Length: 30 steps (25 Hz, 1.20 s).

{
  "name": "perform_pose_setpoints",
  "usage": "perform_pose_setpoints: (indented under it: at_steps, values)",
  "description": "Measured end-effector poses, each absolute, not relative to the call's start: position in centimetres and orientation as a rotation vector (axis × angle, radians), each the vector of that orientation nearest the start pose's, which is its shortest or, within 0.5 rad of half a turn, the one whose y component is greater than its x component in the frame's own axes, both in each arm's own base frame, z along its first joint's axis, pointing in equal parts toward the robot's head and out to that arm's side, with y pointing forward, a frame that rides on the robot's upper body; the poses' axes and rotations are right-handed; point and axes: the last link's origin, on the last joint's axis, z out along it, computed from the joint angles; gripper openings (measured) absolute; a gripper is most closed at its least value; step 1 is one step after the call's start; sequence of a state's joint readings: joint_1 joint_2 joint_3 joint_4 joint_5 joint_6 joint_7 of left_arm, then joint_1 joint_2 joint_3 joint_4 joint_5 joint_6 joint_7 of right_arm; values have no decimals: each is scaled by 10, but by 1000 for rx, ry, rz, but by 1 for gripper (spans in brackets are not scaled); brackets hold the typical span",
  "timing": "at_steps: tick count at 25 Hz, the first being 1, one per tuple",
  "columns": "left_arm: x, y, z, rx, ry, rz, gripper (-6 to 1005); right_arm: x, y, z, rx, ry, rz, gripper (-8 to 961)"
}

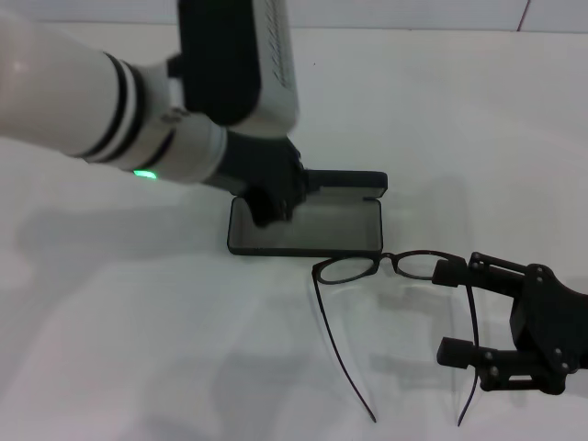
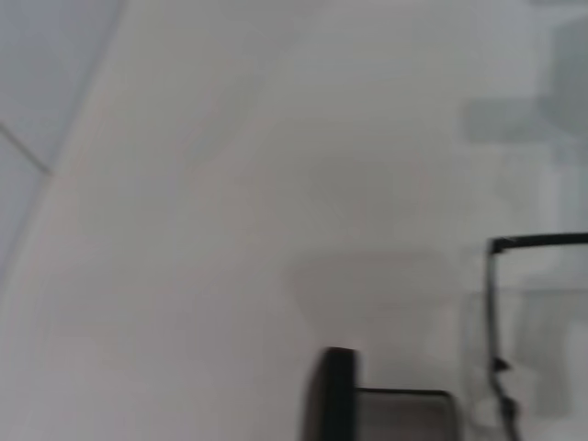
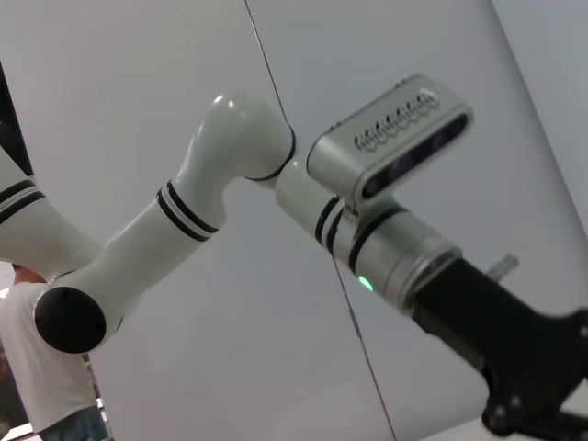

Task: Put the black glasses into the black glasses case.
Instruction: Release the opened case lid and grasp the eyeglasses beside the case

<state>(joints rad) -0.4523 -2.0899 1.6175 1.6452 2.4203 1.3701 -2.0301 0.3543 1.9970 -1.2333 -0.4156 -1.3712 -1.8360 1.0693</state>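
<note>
The black glasses case lies open in the middle of the white table, grey lining up, its lid standing at the far side. My left gripper is up above the case. The black glasses lie unfolded on the table just in front of the case, lenses toward it, and the temple arms run toward me. My right gripper is open at the table's near right. Its fingers hover well above the right temple arm near the hinge without closing on it.
The white table extends all around. The left arm reaches in from the upper left across the far side of the table. The right wrist view shows the left arm and a person in white behind.
</note>
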Motion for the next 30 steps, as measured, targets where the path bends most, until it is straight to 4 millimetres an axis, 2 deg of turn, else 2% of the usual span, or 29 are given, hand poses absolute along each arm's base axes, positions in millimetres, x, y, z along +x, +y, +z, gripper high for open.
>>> perform_pose_setpoints:
  at_steps: [5, 9, 10, 14, 16, 20, 25, 27, 28, 29, 30]
  values:
    - [-115, 336, -4, -2734, 91, 174, 38, 261, 241, -12, -2801, 449, 1287, 843]
    - [-108, 338, 11, -2718, 29, -58, 43, 265, 254, 4, -2730, 622, 1286, 843]
    - [-106, 338, 16, -2716, 21, -124, 90, 263, 258, 8, -2737, 642, 1273, 841]
    - [-100, 334, 43, -2673, -31, -492, 276, 246, 277, 17, -2948, 711, 934, 834]
    - [-101, 330, 53, -2651, -43, -653, 320, 239, 285, 22, -2993, 705, 764, 831]
    - [-121, 318, 63, -2617, -65, -848, 409, 217, 302, 36, -3028, 701, 446, 824]
    - [-155, 302, 64, -2626, -92, -1059, 363, 181, 321, 49, -3010, 735, 73, 822]
    - [-171, 301, 59, -2634, -135, -1103, 345, 164, 328, 49, -2999, 740, -43, 821]
    - [-171, 301, 59, -2634, -135, -1103, 336, 158, 331, 48, -2990, 741, -103, 821]
    - [-184, 300, 54, -2643, -171, -1135, 327, 151, 336, 47, -2980, 731, -164, 821]
    - [-185, 299, 54, -2644, -175, -1139, 318, 143, 341, 44, -2971, 710, -246, 820]
